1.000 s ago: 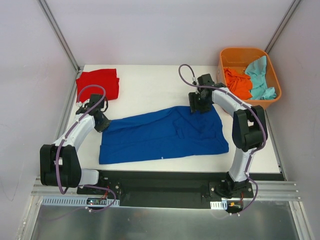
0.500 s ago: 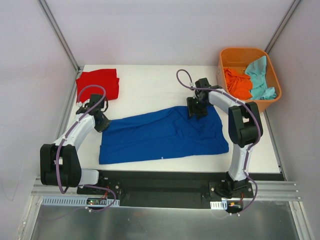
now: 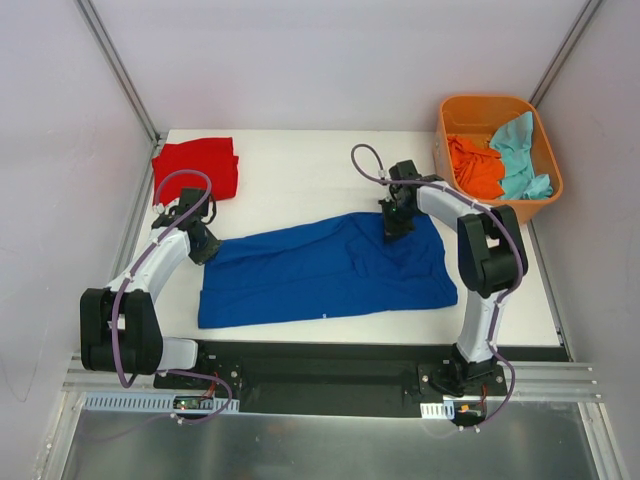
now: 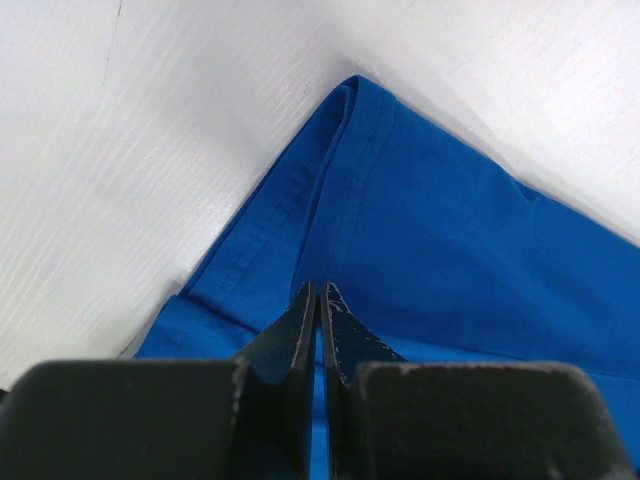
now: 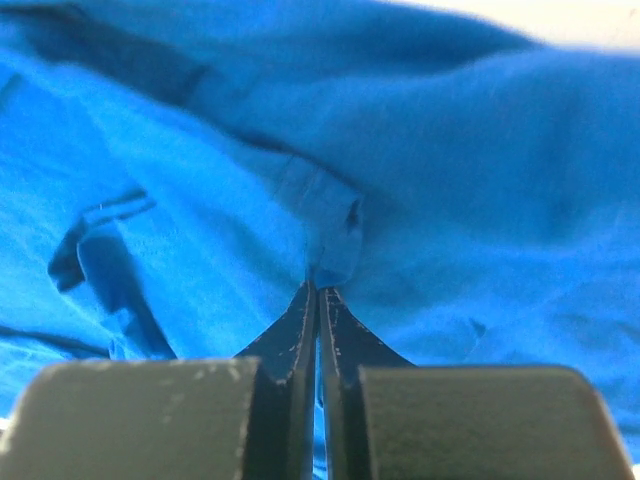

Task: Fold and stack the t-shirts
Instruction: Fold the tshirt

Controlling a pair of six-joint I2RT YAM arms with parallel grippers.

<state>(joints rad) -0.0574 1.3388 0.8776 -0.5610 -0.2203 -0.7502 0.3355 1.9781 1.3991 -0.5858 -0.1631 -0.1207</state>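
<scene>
Tabletop [image 3: 300, 180] is white and flat, enclosed by pale walls [image 3: 330, 60] at the left, far and right sides, with two slanted metal posts [image 3: 118, 68] at the far corners. A black base plate [image 3: 320, 365] and a metal rail [image 3: 330, 400] run along the near edge, carrying both arm bases.

Containers: one orange tub [image 3: 547, 150] stands at the far right corner of the table. It holds a crumpled orange t-shirt [image 3: 475, 165] on its left side and a crumpled teal t-shirt [image 3: 520, 150] on its right side, the two touching.

Task items on the surface: a red t-shirt [image 3: 197, 167] lies folded at the far left corner. A blue t-shirt [image 3: 320, 270] lies spread across the middle of the table, mostly flat, with wrinkles toward its right end.

Left gripper [image 3: 205, 248] sits at the far left corner of the blue t-shirt. The left wrist view shows its fingers [image 4: 300, 330] clenched together on the hemmed edge of the cloth [image 4: 450, 230].

Right gripper [image 3: 395, 222] sits on the right part of the same shirt. The right wrist view shows its fingers [image 5: 335, 325] pressed together with a small pucker of blue cloth [image 5: 330, 245] pinched at the tips.
</scene>
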